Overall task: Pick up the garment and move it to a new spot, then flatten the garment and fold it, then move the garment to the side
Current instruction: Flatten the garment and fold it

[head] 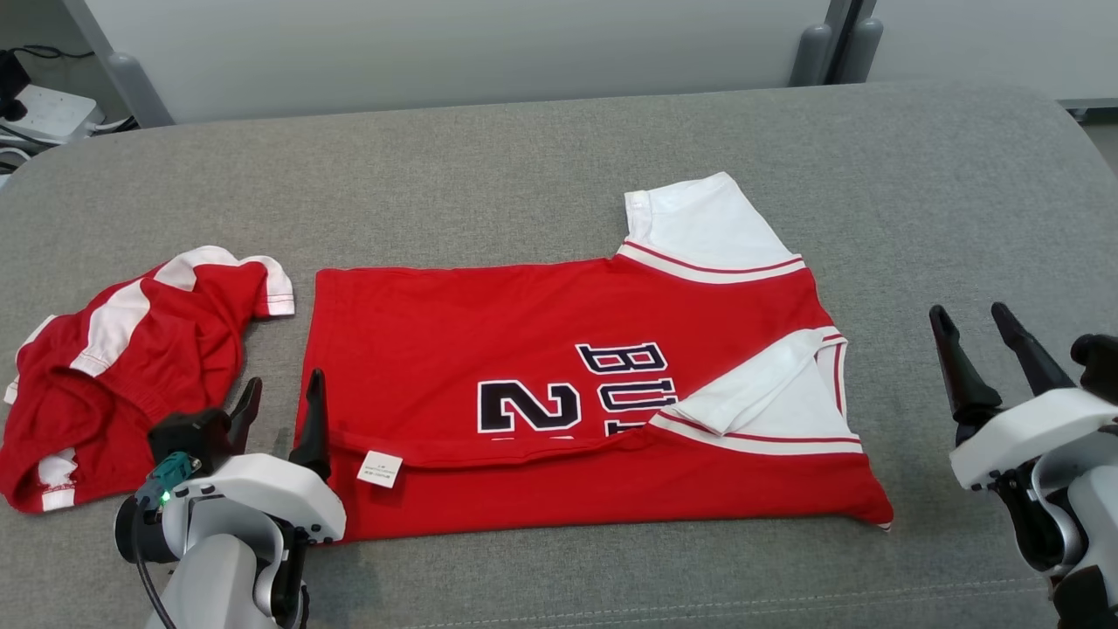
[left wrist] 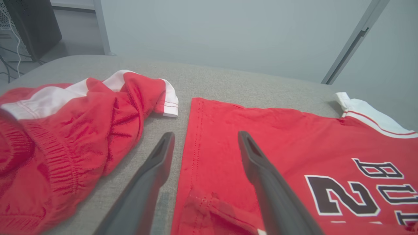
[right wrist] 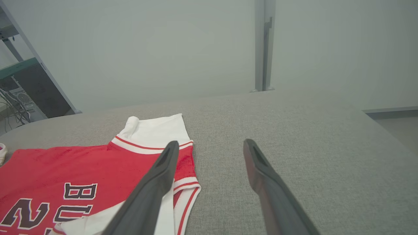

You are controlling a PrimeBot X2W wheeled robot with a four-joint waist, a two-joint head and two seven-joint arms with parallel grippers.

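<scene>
**Left jaws:** spread to full width, nothing held. The two fingers [head: 313, 419] straddle the hem edge of the jersey [head: 524, 332], one over red cloth and the other over bare grey worktop [head: 559, 148].

**Right jaws:** likewise fully spread and empty. Fingers [head: 956, 367] are above bare worktop, just outside the jersey's sleeve end, not touching it.

**Jersey:** lies flat between my two sets of jaws, printed side up. The edge nearest the jaws is turned over, with its label [head: 379, 469] showing beside the left jaws. The near sleeve [head: 769, 393] is tucked inward, and the far sleeve [head: 699, 227] juts out ahead of the right jaws.

**Shorts** [head: 131, 367]: a crumpled heap outboard of the left jaws, close to the hem.

**Handling note, my judgement:** folding looks part done. For the next fold I should reach forward to the far edge and pinch hem and shoulder at matching depth. Then I lift both ends level and lay them toward me so the edges meet. The left jaws must work inside the gap and not snag the shorts.
</scene>
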